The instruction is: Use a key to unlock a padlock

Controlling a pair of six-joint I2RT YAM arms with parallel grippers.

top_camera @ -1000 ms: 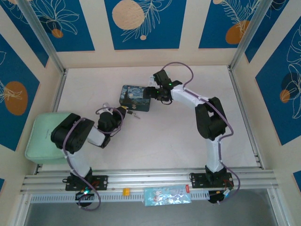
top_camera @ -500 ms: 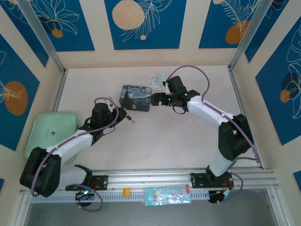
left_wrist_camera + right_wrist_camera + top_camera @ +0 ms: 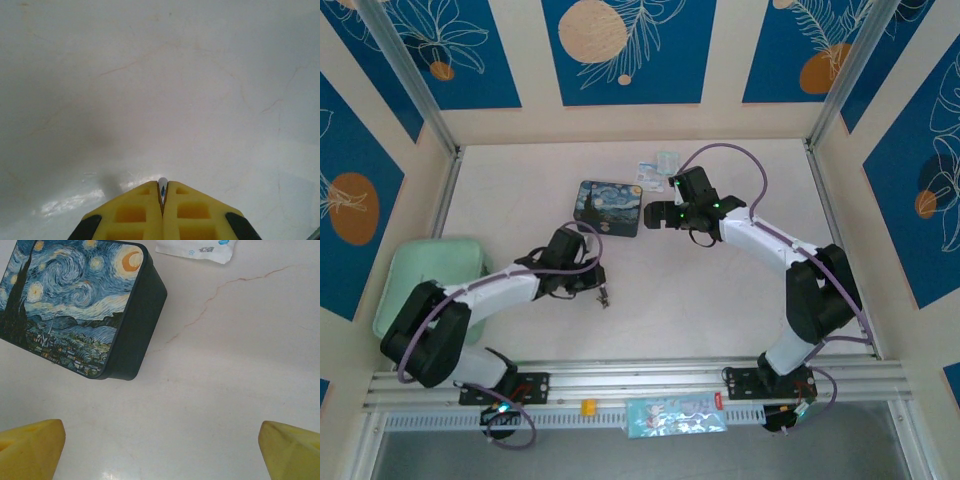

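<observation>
I am looking into a boxed cell with cream walls carrying blue panels [image 3: 620, 50] printed with white leaves and orange discs. The floor is a matt white table [image 3: 720, 290] crossed by fine hairline cracks, with a ribbed aluminium rail [image 3: 640, 378] along the near edge.

Half a second back the left gripper [image 3: 601, 290] sat close to the near left corner of the tin. It has since pulled toward the rail and stands well apart from it. The right arm has barely shifted.

A soft pale-mint square pad [image 3: 420, 280] lies at the left edge. The rectangular painted metal tin with a swirling blue-and-yellow night sky [image 3: 609, 207] rests flat mid-table, two white plastic sachets [image 3: 658, 168] beyond it.

The right gripper [image 3: 648, 213] sits just beside the tin's right end, its yellow ribbed fingers [image 3: 30, 440] spread wide with nothing between them. The left fingers [image 3: 130, 215] are pressed together, pinching the thin silvery metal key [image 3: 162, 186], low over bare table.
</observation>
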